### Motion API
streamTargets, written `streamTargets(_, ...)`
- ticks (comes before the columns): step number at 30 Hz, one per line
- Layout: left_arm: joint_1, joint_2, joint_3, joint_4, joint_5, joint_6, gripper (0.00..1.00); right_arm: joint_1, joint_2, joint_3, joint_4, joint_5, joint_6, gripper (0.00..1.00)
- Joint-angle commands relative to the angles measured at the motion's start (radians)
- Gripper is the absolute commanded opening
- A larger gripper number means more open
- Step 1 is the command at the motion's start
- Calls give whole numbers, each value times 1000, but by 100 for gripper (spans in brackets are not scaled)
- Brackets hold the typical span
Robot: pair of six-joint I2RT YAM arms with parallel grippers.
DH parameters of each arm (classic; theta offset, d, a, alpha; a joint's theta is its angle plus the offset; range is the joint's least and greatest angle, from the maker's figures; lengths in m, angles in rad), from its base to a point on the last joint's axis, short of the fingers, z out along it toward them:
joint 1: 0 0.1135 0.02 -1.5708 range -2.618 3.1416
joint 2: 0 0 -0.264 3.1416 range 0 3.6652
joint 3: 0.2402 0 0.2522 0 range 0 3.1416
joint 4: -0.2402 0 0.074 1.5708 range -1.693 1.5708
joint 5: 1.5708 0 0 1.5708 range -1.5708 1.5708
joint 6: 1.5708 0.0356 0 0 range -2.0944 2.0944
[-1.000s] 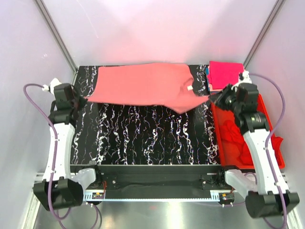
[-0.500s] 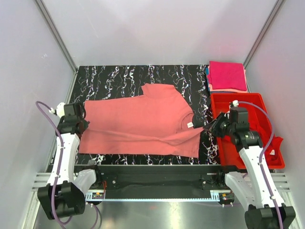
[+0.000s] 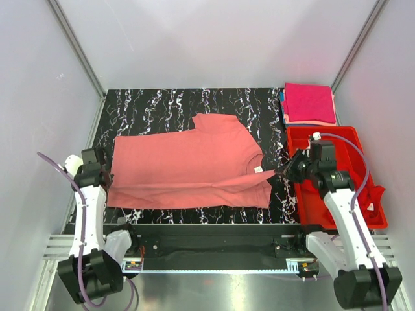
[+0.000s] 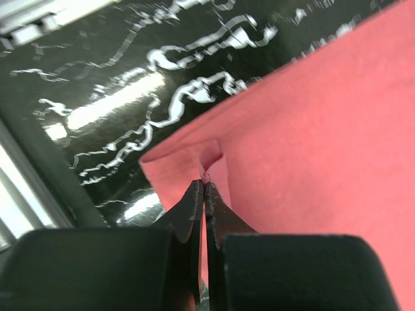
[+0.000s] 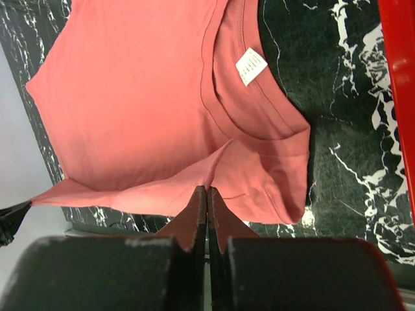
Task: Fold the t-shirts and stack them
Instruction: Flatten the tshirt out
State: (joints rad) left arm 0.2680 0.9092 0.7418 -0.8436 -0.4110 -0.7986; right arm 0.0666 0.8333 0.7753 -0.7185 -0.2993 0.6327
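Observation:
A salmon-pink t-shirt (image 3: pixel 188 162) lies spread across the black marbled table (image 3: pixel 162 107), neck to the right, its near edge folded over into a long pleat. My left gripper (image 3: pixel 105 175) is shut on the shirt's left corner, and the left wrist view shows cloth (image 4: pixel 311 129) pinched at the tips of that gripper (image 4: pixel 203 183). My right gripper (image 3: pixel 285 171) is shut on a ridge of the shirt (image 5: pixel 130 97) by the shoulder, as its tips (image 5: pixel 207 188) show. The white neck label (image 5: pixel 250 66) faces up. A folded magenta t-shirt (image 3: pixel 310 102) lies at the back right. A red t-shirt (image 3: pixel 375 193) hangs crumpled in the bin.
A rigid red plastic bin (image 3: pixel 311 201) stands along the table's right side, under my right arm; its wall (image 5: pixel 399 65) shows in the right wrist view. The magenta shirt rests on other folded cloth. Bare table runs behind the spread shirt.
Both arms drew the salmon shirt from the back of the table toward the near edge and lowered it. It now lies flatter, and the left gripper has moved nearer and left.

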Motion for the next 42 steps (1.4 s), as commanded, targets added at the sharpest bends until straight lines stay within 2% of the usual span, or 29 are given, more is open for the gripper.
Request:
streamTargets(1,25,6,33,5,-112,-39,0,10,73,91,71,44,-30,0)
streamTargets(5,28,68,33,1,-109,-56,0,82,185,151,80,104,-34,0)
streamTargets(9,28,40,33,12,-94,-45,0,154,236,193,42,172,-36,0)
streamTargets(15,30,-15,119,-92,-160,-73,0,164,141,277,-120,269,-62,0)
streamTargets(20,27,-95,73,-135,-130,-122,0,170,35,230,-272,227,-41,0)
streamTargets(26,22,-127,64,-232,-167,-189,0,171,-104,243,-534,296,28,0)
streamTargets(30,23,-125,70,-285,-143,-231,0,170,-161,225,-656,351,36,0)
streamTargets(36,22,-35,22,-334,-74,-292,0,170,-175,159,-665,304,56,0)
streamTargets(42,22,60,56,-347,-169,-321,0,170,-38,174,-547,322,45,0)
